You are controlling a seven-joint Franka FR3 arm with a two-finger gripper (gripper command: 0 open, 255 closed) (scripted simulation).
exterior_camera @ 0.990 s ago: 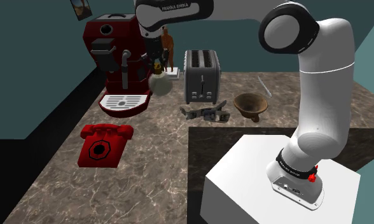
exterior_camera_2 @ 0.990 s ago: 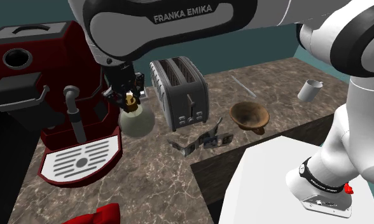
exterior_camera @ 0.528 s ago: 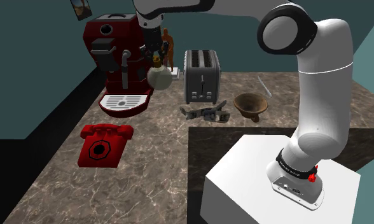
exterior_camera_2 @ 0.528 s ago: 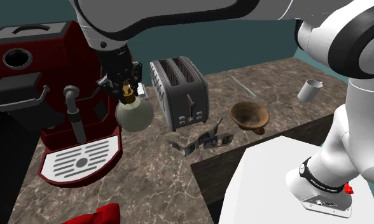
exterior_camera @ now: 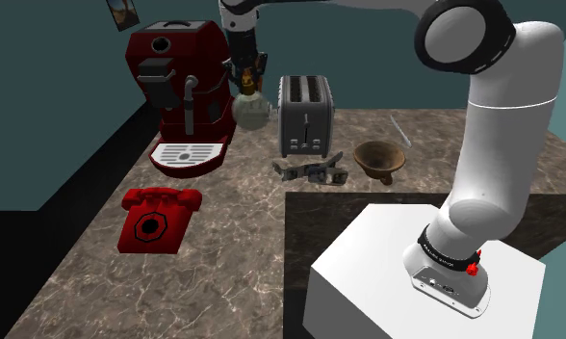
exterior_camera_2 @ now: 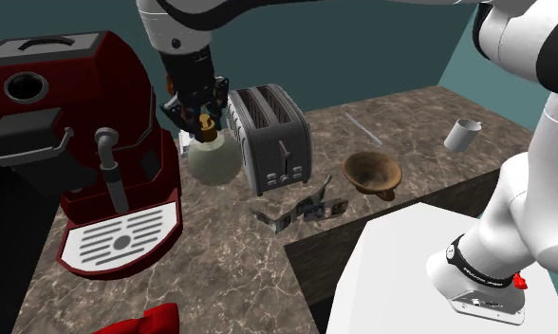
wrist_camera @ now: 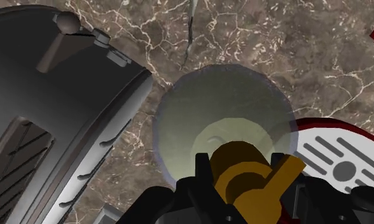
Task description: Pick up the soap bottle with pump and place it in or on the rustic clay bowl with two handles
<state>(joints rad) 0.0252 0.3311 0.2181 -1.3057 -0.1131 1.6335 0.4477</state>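
Shoulder view: 1 gripper (exterior_camera: 246, 77) was clamped on the pump neck of 1 soap bottle (exterior_camera: 251, 109), which hung between espresso machine (exterior_camera: 175, 87) and toaster (exterior_camera: 305, 116).
Second exterior view: the carry should clear the toaster top before lowering over the clay bowl (exterior_camera_2: 372, 173).
Wrist view: the body was round, translucent and pale green; the pump (wrist_camera: 252, 178) was amber.

The arm (exterior_camera: 493, 144) runs off the shoulder view's top edge, as does the small picture (exterior_camera: 123, 12) on the wall. The hand (exterior_camera_2: 202, 114) covers the neck of the soap bottle (exterior_camera_2: 212, 159). In the second exterior view the red telephone (exterior_camera_2: 139, 321) is cut by the bottom edge and the coffee machine (exterior_camera_2: 87, 66) by the left edge. The grey clutter (exterior_camera: 313, 173) on the desk (exterior_camera: 223, 241) beside the toaster (exterior_camera: 305, 120) is too small to name.
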